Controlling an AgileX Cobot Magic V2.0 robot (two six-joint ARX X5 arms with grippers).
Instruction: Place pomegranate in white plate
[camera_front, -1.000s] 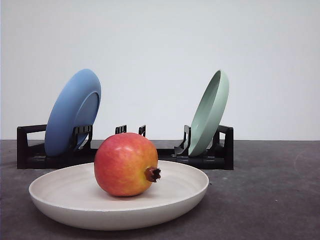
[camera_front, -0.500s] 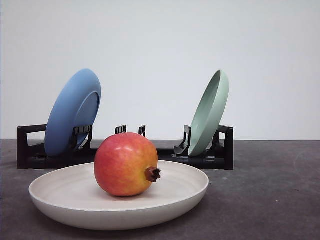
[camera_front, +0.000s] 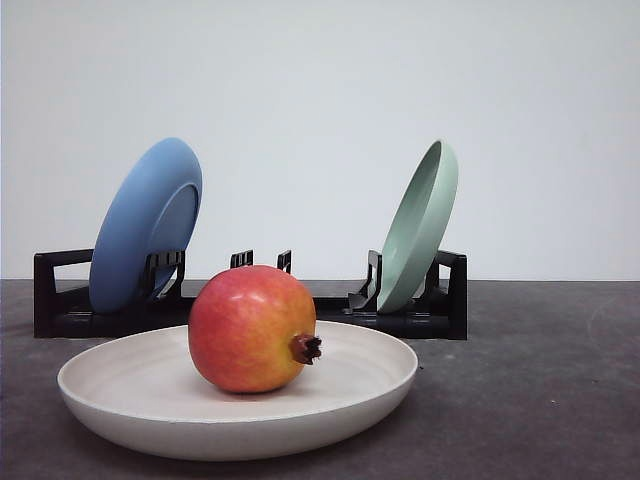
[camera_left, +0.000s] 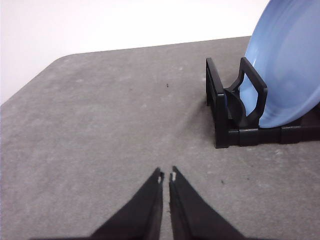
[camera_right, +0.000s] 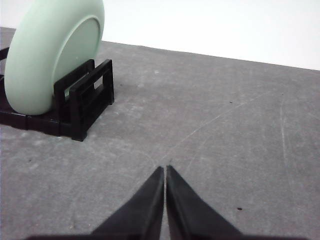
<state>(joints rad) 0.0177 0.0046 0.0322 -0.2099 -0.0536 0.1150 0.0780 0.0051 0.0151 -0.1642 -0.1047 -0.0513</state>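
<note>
— Where is the pomegranate (camera_front: 250, 328) sitting?

— In the white plate (camera_front: 150, 415), near the desk's (camera_front: 540, 400) front edge, resting on the plate's floor with its brown crown pointing toward the right side. Its crown-to-base axis lies roughly level, along the desk's width.

— And the jaws?

— The left gripper (camera_left: 166, 176) has its jaws drawn nearly together on nothing, above bare desk beside the rack end (camera_left: 235, 112) holding the blue plate (camera_left: 287, 65). The right gripper (camera_right: 164, 169) is pressed closed and empty, near the pale green plate (camera_right: 50, 55).

— Which arm is nearer the fruit?

— I can't tell; neither wrist view shows it. The placing looks done, and both arms have open desk around them.
</note>
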